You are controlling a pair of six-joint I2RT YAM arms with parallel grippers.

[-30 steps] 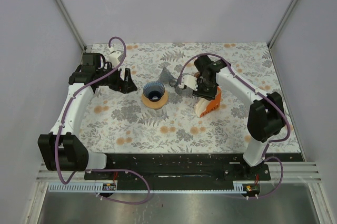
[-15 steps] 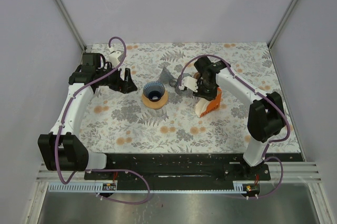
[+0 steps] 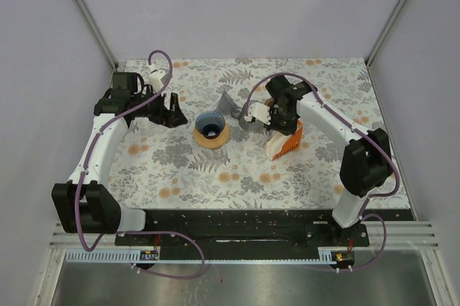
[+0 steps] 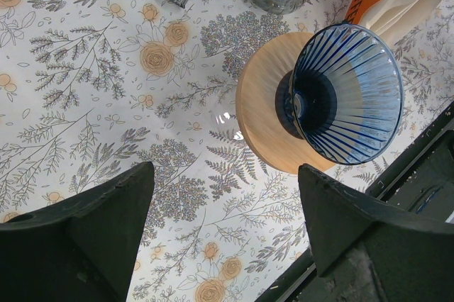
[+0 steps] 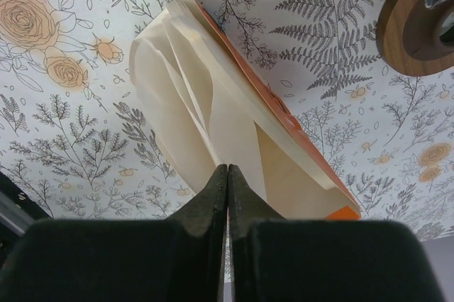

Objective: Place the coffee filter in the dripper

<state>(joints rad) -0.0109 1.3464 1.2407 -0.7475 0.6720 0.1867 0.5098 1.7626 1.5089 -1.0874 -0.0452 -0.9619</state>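
Floral table [image 3: 215,177], right end effector [image 5: 227,169] pinching coffee filter [image 5: 184,103]

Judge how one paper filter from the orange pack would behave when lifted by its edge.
Probably floppy: the filters look thin, with soft folds. Likely very light, so neighbours in the fanned stack may cling and lift too. Easily creased, I expect.
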